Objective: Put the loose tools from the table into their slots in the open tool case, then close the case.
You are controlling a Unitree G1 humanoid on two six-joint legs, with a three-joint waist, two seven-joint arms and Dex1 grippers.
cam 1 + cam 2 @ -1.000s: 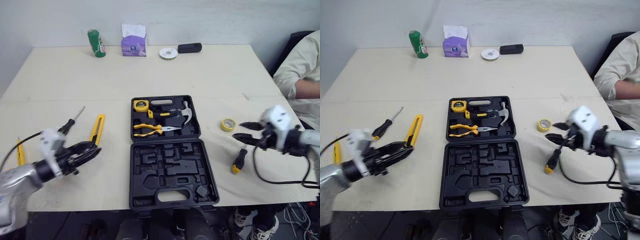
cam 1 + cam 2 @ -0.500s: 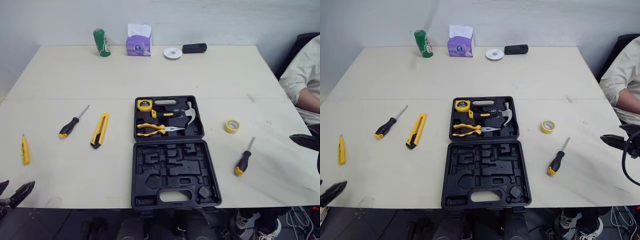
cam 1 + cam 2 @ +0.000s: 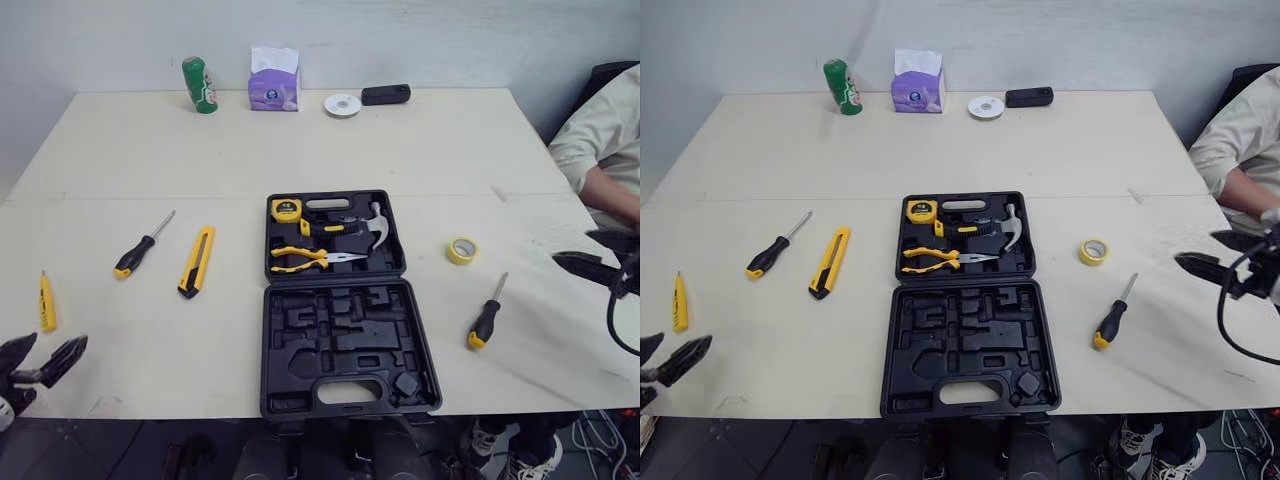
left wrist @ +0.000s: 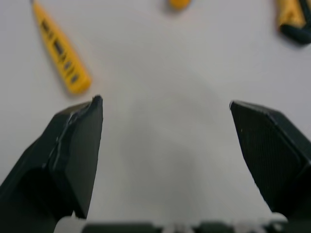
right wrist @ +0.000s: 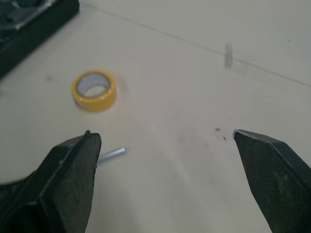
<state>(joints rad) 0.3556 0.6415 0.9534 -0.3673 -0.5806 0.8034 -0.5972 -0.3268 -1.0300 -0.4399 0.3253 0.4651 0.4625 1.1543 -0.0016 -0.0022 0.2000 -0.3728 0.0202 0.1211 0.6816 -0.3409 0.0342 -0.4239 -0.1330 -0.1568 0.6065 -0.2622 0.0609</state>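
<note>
Five loose tools lie around the open tool case point(image 3: 350, 340) at frame centre. Left of it are the long screwdriver point(image 3: 137, 250), utility knife point(image 3: 196, 262) and yellow tester pen point(image 3: 46, 303). Right of it are the tape roll point(image 3: 461, 250) and second screwdriver point(image 3: 485, 320). Left gripper point(image 3: 60, 340), lower-left corner, gapes wide, empty. Right gripper point(image 3: 572, 246), right edge, is spread wide too, holding nothing.

Person point(image 3: 605, 125) cut off at right edge, left end effector point(image 3: 58, 341) cropped at corner

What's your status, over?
Left pincer open, empty. Right pincer open, empty. Case open; screwdrivers, knife, tester, tape loose. Person's arm beside right pincer.
</note>
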